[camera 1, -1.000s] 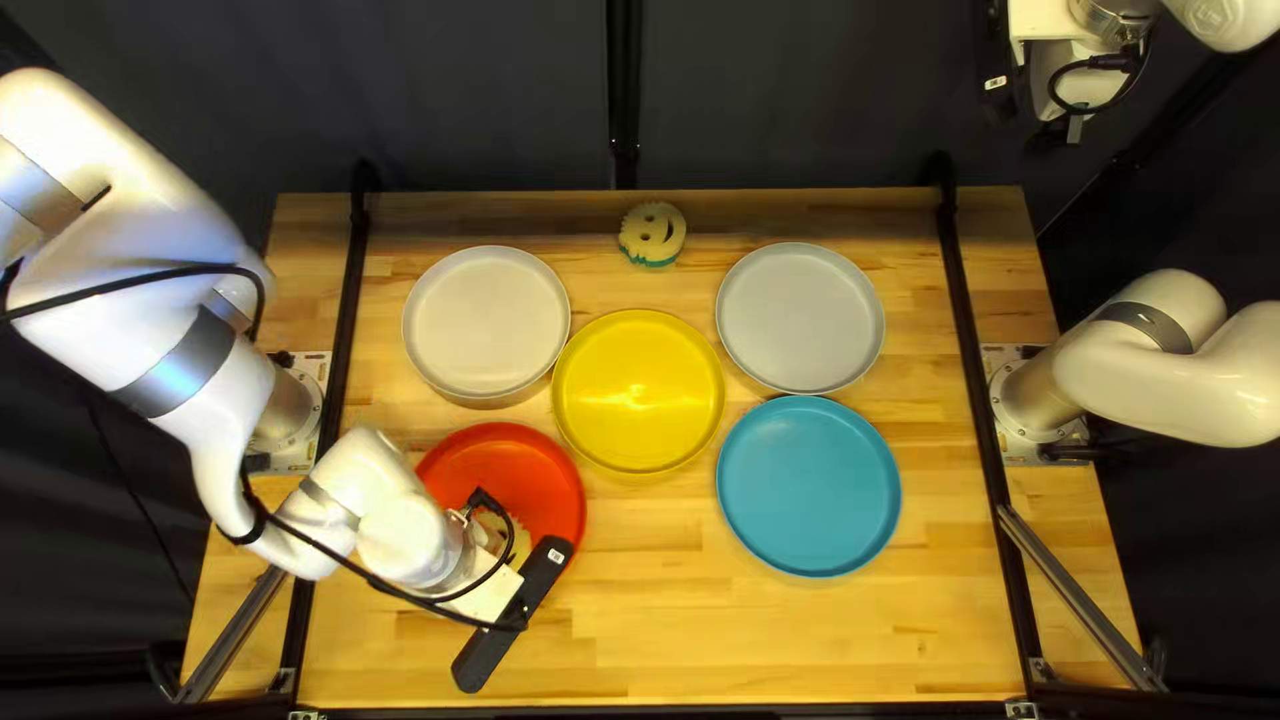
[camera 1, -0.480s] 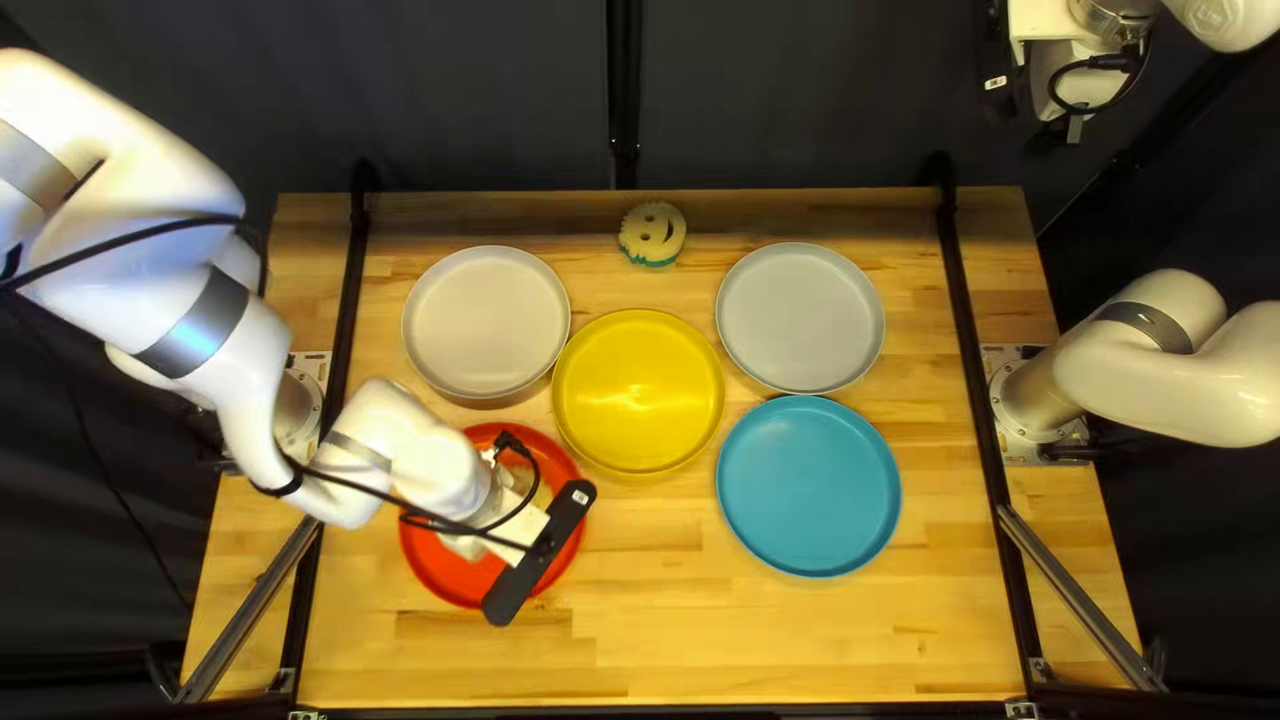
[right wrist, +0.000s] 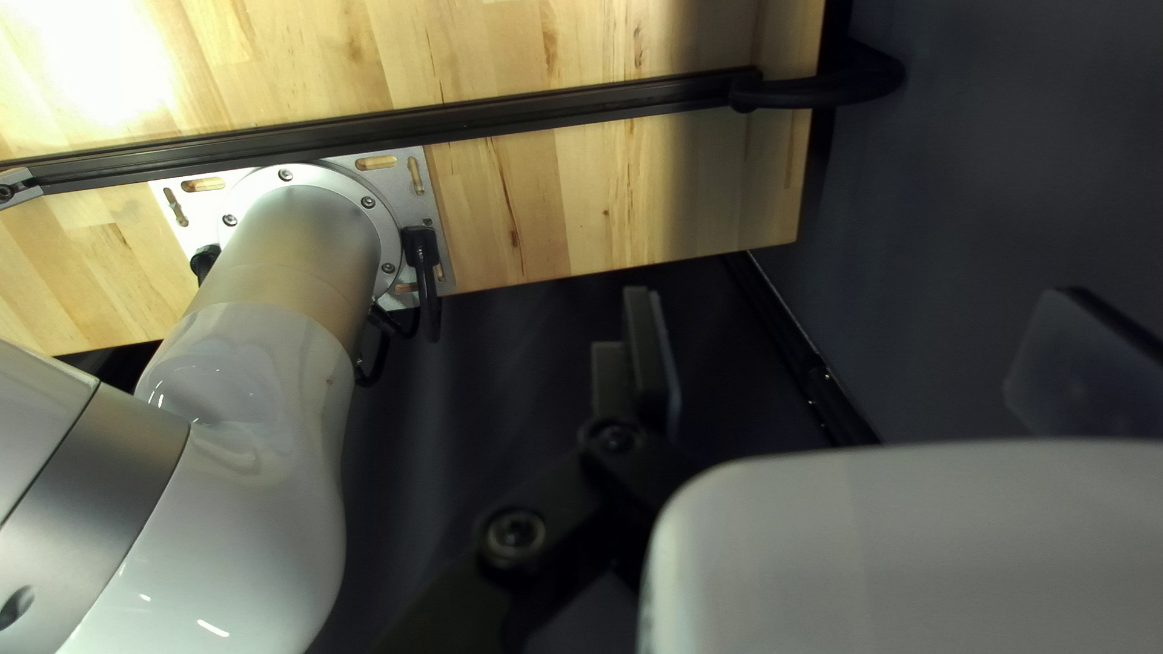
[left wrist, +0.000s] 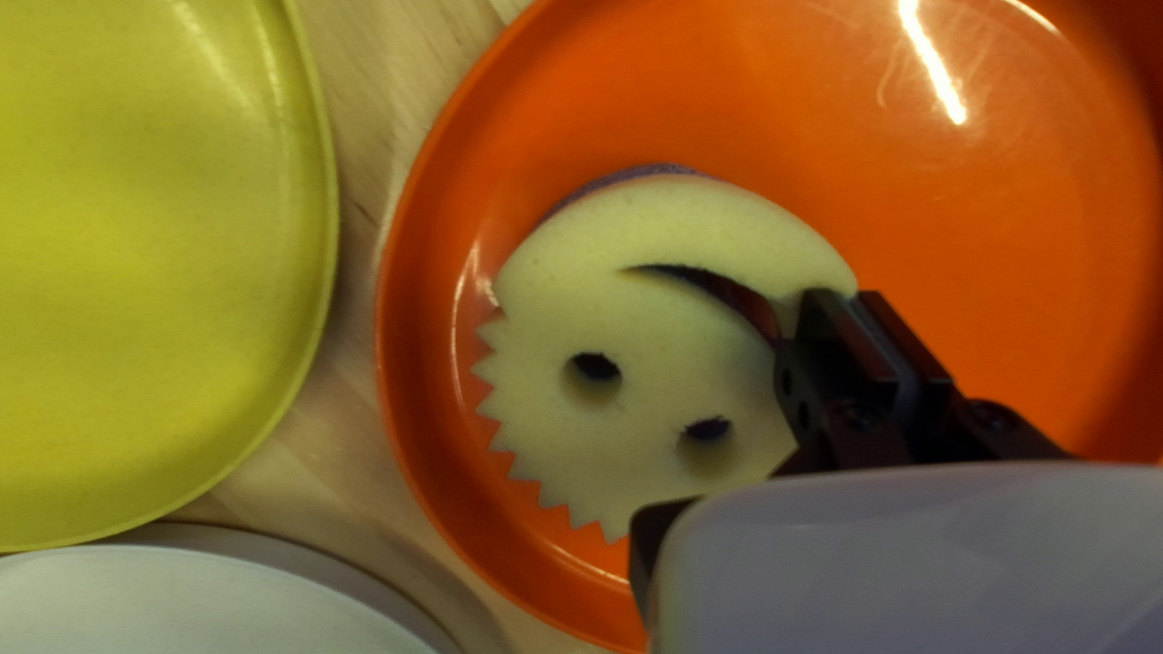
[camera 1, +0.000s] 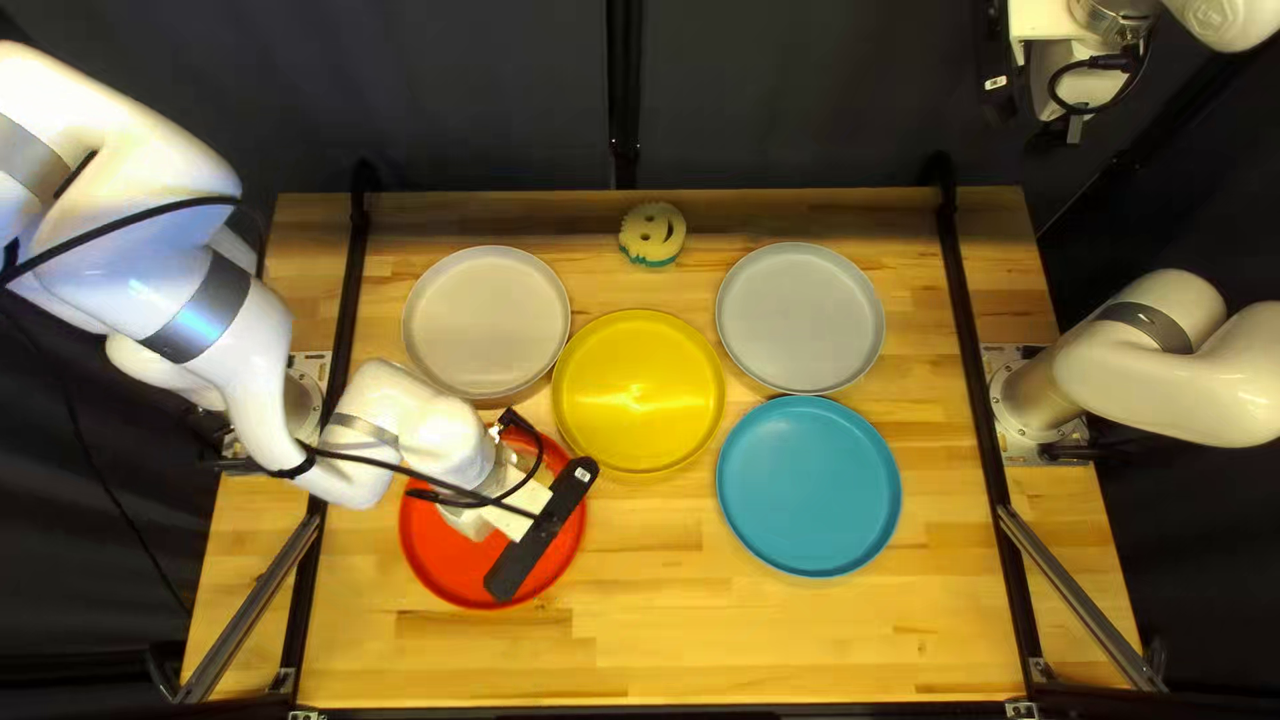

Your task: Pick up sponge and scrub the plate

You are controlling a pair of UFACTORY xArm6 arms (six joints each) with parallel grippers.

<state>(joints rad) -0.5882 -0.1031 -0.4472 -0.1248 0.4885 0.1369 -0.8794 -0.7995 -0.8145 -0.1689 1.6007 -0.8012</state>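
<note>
Wood tbl. [camera 1: 667, 627], L claw [camera 1: 520, 512] clamped on sponge [left wrist: 642, 315] in orange plate [left wrist: 775, 109], R claw [camera 1: 1067, 128] w/ fingers [right wrist: 648, 363] apart

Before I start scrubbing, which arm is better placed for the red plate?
Left, I'd judge: the left arm reaches over the red plate, with a smiley sponge there beneath it. The right gripper hangs off beyond the table's far edge.

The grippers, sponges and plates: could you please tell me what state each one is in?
Left gripper: shut on the held sponge's edge.
Right gripper: open.
Held sponge: smile up, inside the red plate.
Second sponge: smile up, ungripped.
Red plate: face up.
Yellow plate: face up.
Blue plate: face up.
Two pale plates: face up.
</note>
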